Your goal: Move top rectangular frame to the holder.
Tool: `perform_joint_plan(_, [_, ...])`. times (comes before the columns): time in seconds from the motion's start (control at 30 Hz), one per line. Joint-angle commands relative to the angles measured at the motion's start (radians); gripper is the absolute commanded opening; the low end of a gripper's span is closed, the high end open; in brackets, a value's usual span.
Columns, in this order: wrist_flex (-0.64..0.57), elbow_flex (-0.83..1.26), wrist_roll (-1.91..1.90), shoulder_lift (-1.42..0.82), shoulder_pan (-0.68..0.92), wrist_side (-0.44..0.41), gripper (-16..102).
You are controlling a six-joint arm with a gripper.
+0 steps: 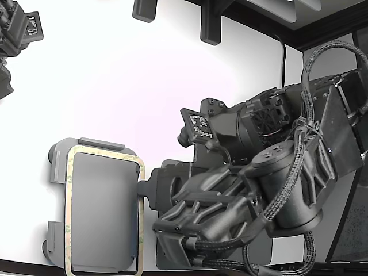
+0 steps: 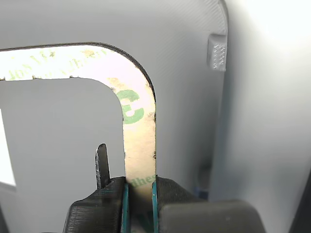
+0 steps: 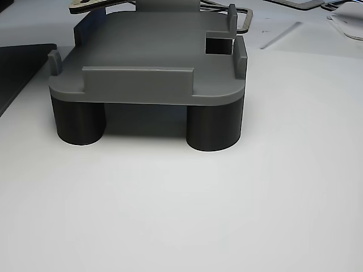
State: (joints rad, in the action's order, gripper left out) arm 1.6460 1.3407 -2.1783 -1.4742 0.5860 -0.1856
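The top rectangular frame (image 1: pixel 69 213) is a thin tan outline with green mottling. In the exterior view it lies over the light grey holder (image 1: pixel 56 164), shifted a little past the holder's lower end. My gripper (image 1: pixel 141 190) is shut near one end of the frame's long side on the exterior view's right. The wrist view shows both fingers (image 2: pixel 104 204) pinching the frame's strip (image 2: pixel 139 141) just below a rounded corner, with the holder's floor (image 2: pixel 184 63) and a raised tab (image 2: pixel 217 52) behind. In the other view the holder (image 3: pixel 147 56) stands on dark round legs; a tan strip (image 3: pixel 85 5) shows above its far end.
A darker grey flat pad (image 1: pixel 172 256) lies under my arm at the exterior view's lower right. A second arm (image 1: pixel 17 34) sits at the upper left. Black fixtures (image 1: pixel 210 23) stand along the top edge. The white table (image 1: pixel 115 75) runs between them.
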Motion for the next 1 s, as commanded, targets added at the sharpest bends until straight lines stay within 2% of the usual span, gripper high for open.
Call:
perform_joint_plan(0.0, [0.011,-0.011,-0.006,-0.009,-0.017,-0.006,-10])
perform_joint_plan(0.97, [0.009,-0.020,0.014,0.061,-0.049,0.029,-10])
